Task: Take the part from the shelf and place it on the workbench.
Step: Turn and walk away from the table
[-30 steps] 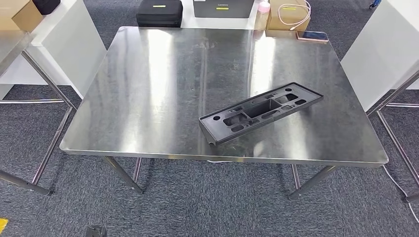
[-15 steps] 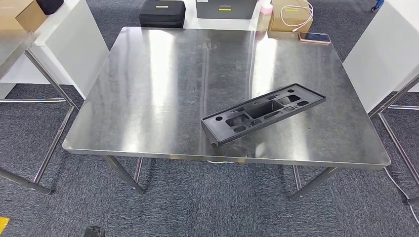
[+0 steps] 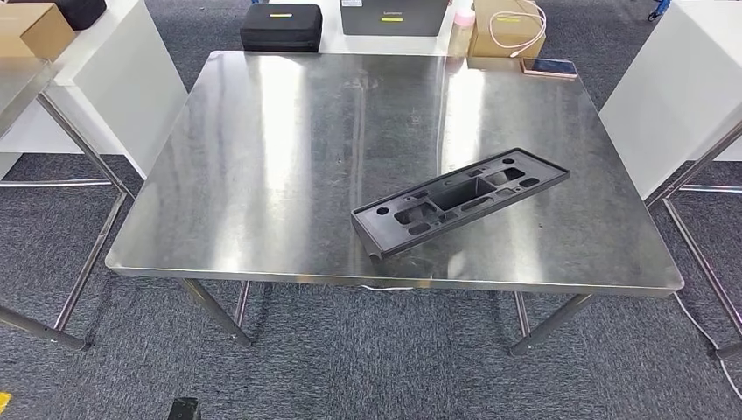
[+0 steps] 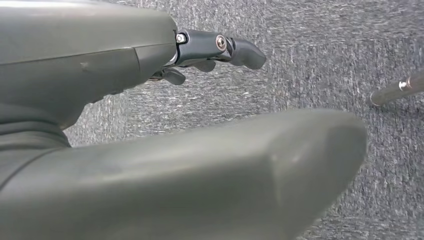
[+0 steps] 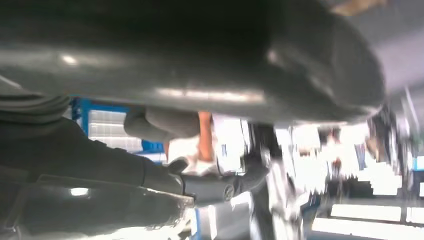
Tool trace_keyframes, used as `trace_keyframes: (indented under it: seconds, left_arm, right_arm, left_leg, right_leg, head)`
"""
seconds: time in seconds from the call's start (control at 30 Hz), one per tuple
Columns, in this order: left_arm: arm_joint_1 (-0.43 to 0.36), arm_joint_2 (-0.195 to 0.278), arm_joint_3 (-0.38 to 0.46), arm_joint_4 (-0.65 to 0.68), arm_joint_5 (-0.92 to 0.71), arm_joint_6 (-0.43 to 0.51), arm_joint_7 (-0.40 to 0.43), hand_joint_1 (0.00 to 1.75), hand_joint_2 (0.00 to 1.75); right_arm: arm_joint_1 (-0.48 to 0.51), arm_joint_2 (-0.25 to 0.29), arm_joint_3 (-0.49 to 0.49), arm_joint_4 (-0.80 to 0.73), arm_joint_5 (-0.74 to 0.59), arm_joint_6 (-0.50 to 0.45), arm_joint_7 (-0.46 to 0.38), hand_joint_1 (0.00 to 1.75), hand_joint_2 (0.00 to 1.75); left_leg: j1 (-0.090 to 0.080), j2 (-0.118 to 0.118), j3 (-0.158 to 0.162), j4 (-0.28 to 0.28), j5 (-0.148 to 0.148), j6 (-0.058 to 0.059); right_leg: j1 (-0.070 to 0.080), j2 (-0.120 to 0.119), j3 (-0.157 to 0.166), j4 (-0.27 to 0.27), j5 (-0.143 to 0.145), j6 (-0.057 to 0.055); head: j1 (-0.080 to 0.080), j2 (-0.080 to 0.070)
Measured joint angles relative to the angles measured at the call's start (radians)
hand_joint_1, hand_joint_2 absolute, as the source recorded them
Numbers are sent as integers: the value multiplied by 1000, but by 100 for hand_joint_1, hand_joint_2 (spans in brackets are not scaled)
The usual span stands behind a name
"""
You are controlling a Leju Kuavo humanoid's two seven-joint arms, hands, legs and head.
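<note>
Lying flat on the shiny workbench (image 3: 262,175) was the black part (image 3: 460,201), a long plate with holes cut in it. It sat at a slant on the right half, with its near end close to the front edge and its far end pointing toward the right side. Nothing touched it. The left half of the bench top was bare metal, and so was the back part.

At the far edge of the bench lay a phone (image 3: 550,66). Behind it, past the bench, stood a cardboard box (image 3: 506,28) with a pink cable on top, and a black case (image 3: 281,28) sat further left. White panels (image 3: 669,96) stood near both sides of the bench, with grey carpet all around its legs.

The left hand (image 4: 215,50) hung over the carpet. Its dark fingers (image 4: 242,50) were stretched out, apart from the thick thumb, and it held nothing. The right hand (image 5: 220,185) was blurry and dark in the right wrist view. Its fingers looked apart with nothing between them, but I could not tell for sure.
</note>
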Motion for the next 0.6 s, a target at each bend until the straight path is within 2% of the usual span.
trace_keyframes:
  seconds: [0.2, 0.37, 0.53, 0.6]
  left_arm:
    - [0, -1, -5, 0, -45, -4, -7, 0, 0]
    - [1, -4, -27, 1, -83, 2, -30, 0, 0]
    - [1, -6, -35, 1, -91, 5, -33, 0, 0]
    - [0, -7, -40, 0, -90, 9, -33, 0, 0]
  right_arm:
    - [8, 46, 1, 152, 45, 0, 87, 0, 0]
    - [17, 99, 3, 300, -1, 0, 116, 0, 0]
    - [21, 117, 3, 373, -12, 0, 109, 0, 0]
    - [23, 117, 4, 397, -7, 1, 105, 0, 0]
  left_leg:
    - [-1, 0, 0, 1, -1, -1]
    - [-6, 0, 0, 1, -4, 3]
    - [-11, 0, 2, 4, -2, 15]
    - [-5, 5, 6, -3, 5, 22]
  right_leg:
    - [-1, 0, 1, 0, 0, 0]
    - [-7, 0, 2, -1, -1, 1]
    - [-13, 2, 5, -2, 0, 10]
    - [-12, -4, 2, 11, -11, 11]
  head:
    - [1, 0]
    - [0, 0]
    - [0, 0]
    - [0, 0]
